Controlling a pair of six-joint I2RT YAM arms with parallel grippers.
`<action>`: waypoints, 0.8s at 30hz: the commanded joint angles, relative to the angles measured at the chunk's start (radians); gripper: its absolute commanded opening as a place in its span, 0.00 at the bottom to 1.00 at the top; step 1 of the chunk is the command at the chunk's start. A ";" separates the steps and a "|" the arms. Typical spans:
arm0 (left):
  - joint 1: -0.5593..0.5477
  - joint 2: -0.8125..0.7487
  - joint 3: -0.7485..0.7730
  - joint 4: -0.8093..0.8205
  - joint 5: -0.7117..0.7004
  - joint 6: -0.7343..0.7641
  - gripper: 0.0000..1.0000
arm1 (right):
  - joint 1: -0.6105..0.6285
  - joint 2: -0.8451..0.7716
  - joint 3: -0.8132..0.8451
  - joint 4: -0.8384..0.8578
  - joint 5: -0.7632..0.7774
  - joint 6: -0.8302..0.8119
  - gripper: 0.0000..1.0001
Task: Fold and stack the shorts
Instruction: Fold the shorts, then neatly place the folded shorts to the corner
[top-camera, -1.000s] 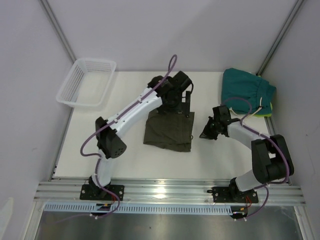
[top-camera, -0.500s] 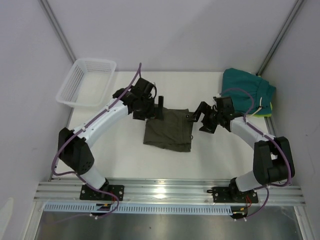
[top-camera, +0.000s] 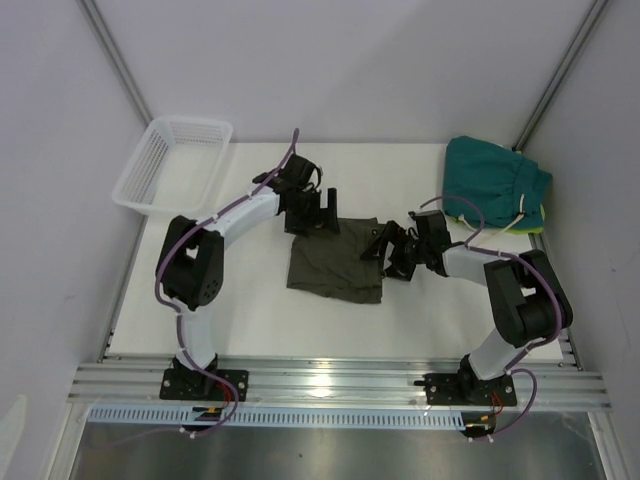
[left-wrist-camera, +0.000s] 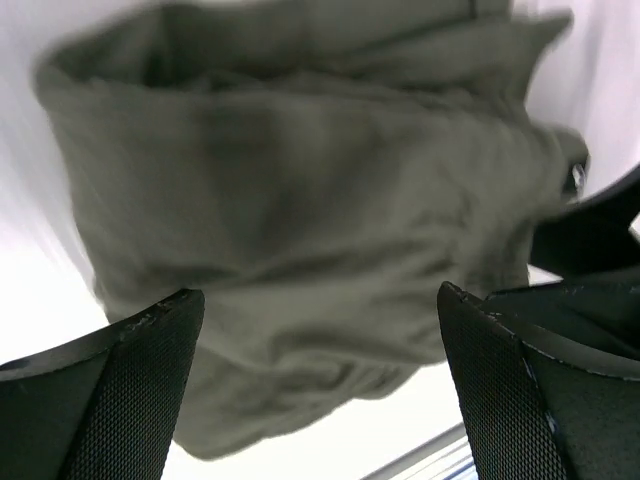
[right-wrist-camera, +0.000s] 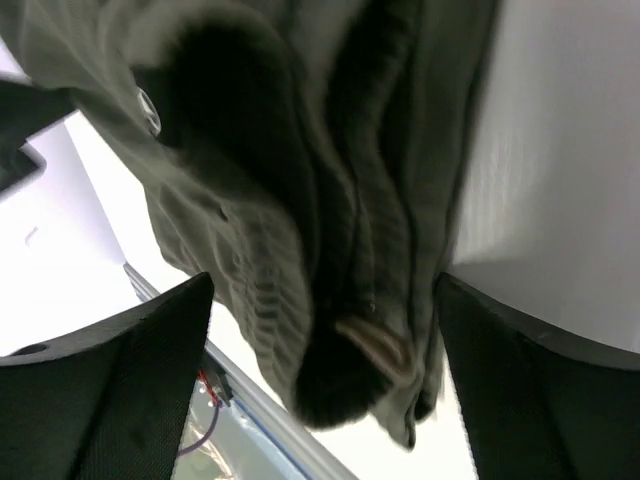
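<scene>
The folded shorts (top-camera: 337, 260) lie on the table (top-camera: 260, 320) between the two pincers, the left pincer (top-camera: 318, 212) at their far left corner, the right pincer (top-camera: 385, 247) at their right edge. The basket (top-camera: 172, 165) sits well left of the left pincer; a second pair of shorts (top-camera: 495, 182) lies behind and right of the right pincer.

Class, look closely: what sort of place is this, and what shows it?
Likely a robotics lab test cell: left arm and right arm bolted to a metal rail, a plain walled table, olive shorts for folding.
</scene>
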 joint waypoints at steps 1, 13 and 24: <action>0.031 0.059 0.106 0.096 0.066 -0.002 0.99 | 0.008 0.081 -0.002 0.112 0.029 -0.001 0.90; 0.091 0.355 0.348 -0.133 0.120 -0.103 0.99 | 0.041 0.156 -0.054 0.243 0.017 0.062 0.77; 0.090 0.121 0.338 -0.150 0.114 -0.081 0.99 | 0.078 0.216 -0.077 0.359 0.017 0.116 0.75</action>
